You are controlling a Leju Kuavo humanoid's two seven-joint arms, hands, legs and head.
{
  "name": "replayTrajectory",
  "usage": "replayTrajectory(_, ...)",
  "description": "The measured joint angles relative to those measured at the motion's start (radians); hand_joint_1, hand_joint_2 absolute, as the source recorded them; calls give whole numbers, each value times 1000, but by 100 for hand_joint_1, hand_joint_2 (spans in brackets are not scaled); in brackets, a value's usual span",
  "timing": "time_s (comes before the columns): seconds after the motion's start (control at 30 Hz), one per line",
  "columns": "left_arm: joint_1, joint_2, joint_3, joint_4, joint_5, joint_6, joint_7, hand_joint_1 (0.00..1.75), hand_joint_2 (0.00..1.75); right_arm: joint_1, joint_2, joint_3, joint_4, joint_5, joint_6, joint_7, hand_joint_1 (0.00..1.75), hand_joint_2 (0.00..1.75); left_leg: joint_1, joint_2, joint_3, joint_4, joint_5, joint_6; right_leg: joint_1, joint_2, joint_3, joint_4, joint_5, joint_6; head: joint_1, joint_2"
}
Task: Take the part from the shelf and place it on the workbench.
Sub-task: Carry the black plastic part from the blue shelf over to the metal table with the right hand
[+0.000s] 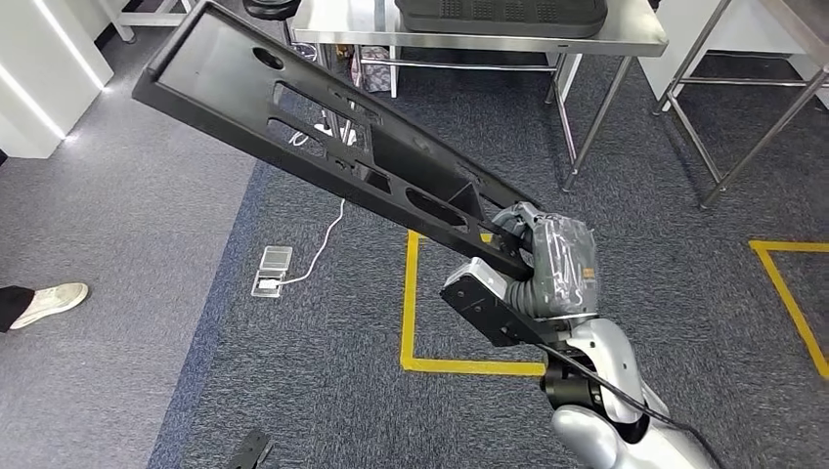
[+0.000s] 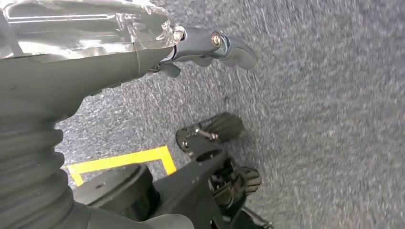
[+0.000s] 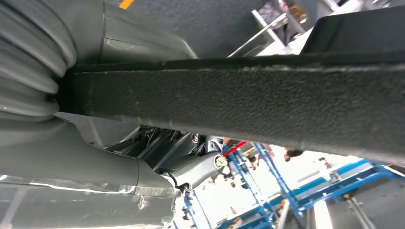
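My right hand grips long black part by near end, fingers wrapped on its edge; part carried in air, cantilevered up-left toward steel workbench. Left hand hangs over carpet, holds nothing, fingers loosely apart. Risks: end-grip leverage twisting part loose; far end clipping workbench leg during approach.

Even, bright overhead light fills the head view with soft shadows and a sharp carpet, while the left wrist view shows streaky motion blur across the floor and glare on plastic wrap, and the right wrist view is washed out behind blurred blue racks.
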Motion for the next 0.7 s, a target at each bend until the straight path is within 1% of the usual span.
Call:
replayTrajectory(0.03, 0, 0, 0, 0, 0, 0, 1, 0, 175, 1, 0, 0, 0, 1, 0, 0, 175, 175, 1, 8, 0, 3, -3, -2, -1, -3, 10, -20, 21, 2, 4, 0)
replayTrajectory(0.07, -1, 0, 0, 0, 0, 0, 2, 0, 175, 1, 0, 0, 0, 1, 0, 0, 175, 175, 2, 15, 1, 7, -7, -5, -3, -10, 40, -78, 57, 3, 9, 0)
replayTrajectory(0.1, -2, 0, 0, 0, 0, -1, 2, 0, 175, 1, 0, 0, 0, 2, 0, 0, 175, 175, 3, 21, 1, 12, -12, -10, -2, -24, 75, -148, 85, 4, 13, 0)
replayTrajectory(0.13, -3, 0, 0, 0, 0, -1, 2, 0, 175, 1, 0, 0, 0, 2, 0, 0, 175, 175, 1, 25, 1, 19, -17, -16, -1, -36, 103, -207, 105, 2, 17, 0)
replayTrajectory(0.17, -4, 0, 0, 0, 0, -1, 2, 0, 175, 2, 0, -1, 0, 2, 0, 0, 175, 175, -1, 29, 1, 23, -21, -21, 1, -43, 120, -244, 113, -3, 18, 0)
replayTrajectory(0.2, -4, 0, 0, 0, 0, -1, 2, 0, 175, 2, -1, -1, 0, 2, 0, 0, 175, 175, -4, 32, 1, 26, -23, -26, 3, -45, 124, -255, 110, -9, 16, 0)
replayTrajectory(0.27, -6, 0, 0, 0, 0, -1, 2, 0, 175, 3, -2, -3, 0, 3, 0, 0, 175, 175, -5, 39, 3, 25, -25, -35, 5, -31, 121, -255, 112, -23, 10, 0)
replayTrajectory(0.3, -7, 0, 0, 0, 0, -1, 2, 0, 175, 3, -3, -4, -1, 4, 0, 0, 175, 175, -3, 36, 4, 31, -31, -41, 4, -27, 122, -257, 113, -28, 7, 0)
replayTrajectory(0.33, -7, 0, 0, 0, 0, -1, 2, 0, 175, 2, -3, -5, -1, 4, 0, 0, 175, 175, -1, 28, -1, 50, -46, -46, 3, -21, 123, -259, 114, -33, 4, 0)
replayTrajectory(0.37, -7, 0, 0, 0, -1, -1, 2, 0, 175, 2, -3, -6, -1, 5, 0, 0, 175, 175, 1, 16, -18, 92, -72, -50, 1, -17, 124, -260, 115, -38, -1, 0)
replayTrajectory(0.4, -7, 0, 0, 0, -1, -1, 2, 0, 175, 2, -3, -6, -1, 5, 0, 0, 175, 175, 2, 3, -45, 153, -104, -52, 1, -11, 125, -261, 115, -41, -7, 0)
replayTrajectory(0.43, -6, 0, 0, 0, -1, -1, 2, 0, 175, 2, -3, -6, -1, 5, 0, 0, 175, 175, 2, -5, -79, 222, -135, -53, 2, -5, 125, -260, 114, -44, -14, 0)
replayTrajectory(0.47, -4, 0, 0, 0, 0, -1, 2, 0, 175, 2, -3, -6, 0, 5, 0, 0, 175, 175, 1, -9, -107, 278, -157, -54, 4, 0, 125, -260, 114, -45, -19, 0)
replayTrajectory(0.5, -3, 0, 0, 0, 0, -1, 2, 0, 175, 2, -3, -6, 0, 5, 0, 0, 175, 175, 1, -10, -125, 313, -169, -54, 4, 4, 125, -260, 114, -45, -21, 0)
replayTrajectory(0.53, -3, 0, 0, 0, 0, -1, 2, 0, 175, 2, -3, -6, 0, 5, 0, 0, 175, 175, 1, -10, -133, 327, -172, -54, 5, 6, 125, -260, 113, -45, -22, 0)
replayTrajectory(0.57, -3, 0, 0, 0, 0, -1, 2, 0, 175, 2, -3, -6, 0, 5, 0, 0, 175, 175, 1, -10, -135, 330, -173, -54, 5, 6, 125, -260, 113, -45, -23, 0)
replayTrajectory(0.6, -3, 0, 0, 0, 0, -1, 2, 0, 175, 2, -3, -6, 0, 5, 0, 0, 175, 175, 0, -12, -126, 300, -143, -49, 6, 14, 128, -260, 112, -46, -26, 0)
replayTrajectory(0.67, -2, 3, 0, 0, -2, -1, 2, 0, 175, 2, -3, -6, 0, 5, 0, 0, 175, 175, -6, -47, -73, 155, -60, -23, 6, 42, 134, -260, 106, -43, -32, 0)
replayTrajectory(0.7, -2, 4, 0, 0, -3, -2, 3, 0, 175, 2, -3, -6, 0, 5, 0, 0, 175, 175, -11, -62, -44, 77, -19, -10, 4, 58, 137, -262, 104, -38, -36, 0)
